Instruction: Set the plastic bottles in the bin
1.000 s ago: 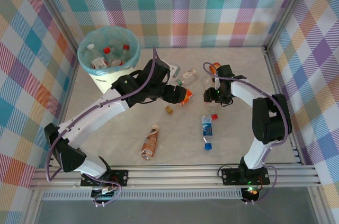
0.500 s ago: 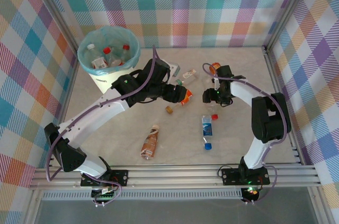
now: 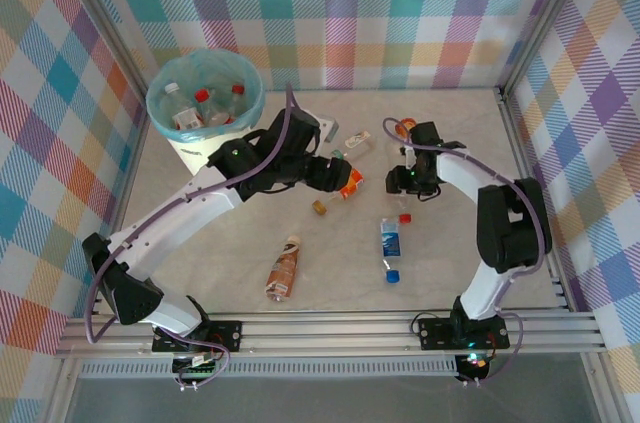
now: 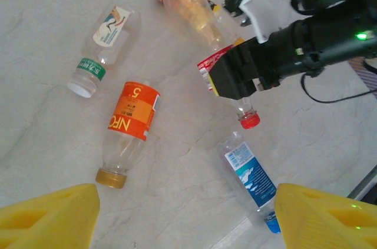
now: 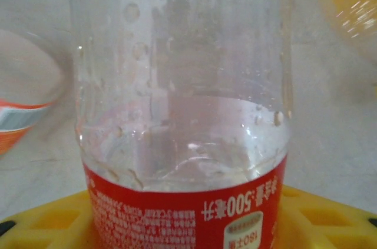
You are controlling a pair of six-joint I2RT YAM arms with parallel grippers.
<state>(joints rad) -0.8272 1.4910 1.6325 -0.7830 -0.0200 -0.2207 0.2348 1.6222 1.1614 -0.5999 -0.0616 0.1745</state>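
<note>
Your right tool (image 3: 403,181) is clamped across the red-labelled bottle (image 5: 188,84). In the right wrist view its clear body rises from between the yellow fingers (image 5: 47,225), and from above its red cap (image 4: 249,120) points toward 6 o'clock. The bin (image 3: 153,103) sits well apart, at about 10 o'clock from that tool, with your left arm (image 3: 190,208) lying between them, so I judge the carry to be a long reach across.

Your left tool (image 4: 188,216) hangs with its fingers wide apart and nothing between them. The orange-labelled bottle (image 4: 131,122) lies flat on the table (image 4: 47,25) almost beneath it. Its long axis runs 1 to 7 o'clock, cap at the 7 end. The left arm is nearer the bin.
</note>
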